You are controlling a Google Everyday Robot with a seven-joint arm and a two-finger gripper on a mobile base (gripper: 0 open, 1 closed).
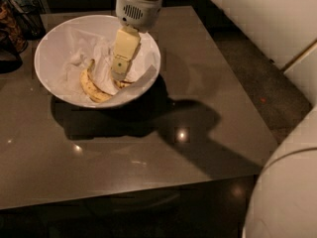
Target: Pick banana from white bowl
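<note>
Gripper [119, 76] reaches down into the white bowl [48, 58], its tip low over the right of the bowl's centre. Whether it is open or closed: cannot tell. Banana [92, 89] lies in the bowl on crumpled white paper [99, 53], curving from left of the gripper tip round toward it; contact between the two cannot be made out. The bowl sits on the far left part of a dark table [198, 113].

One wide round white bowl [64, 26], one curved yellow banana [93, 89], maybe a second banana [126, 84] under one cream robot gripper [119, 76] inside the bowl, one brown square table [223, 83].
</note>
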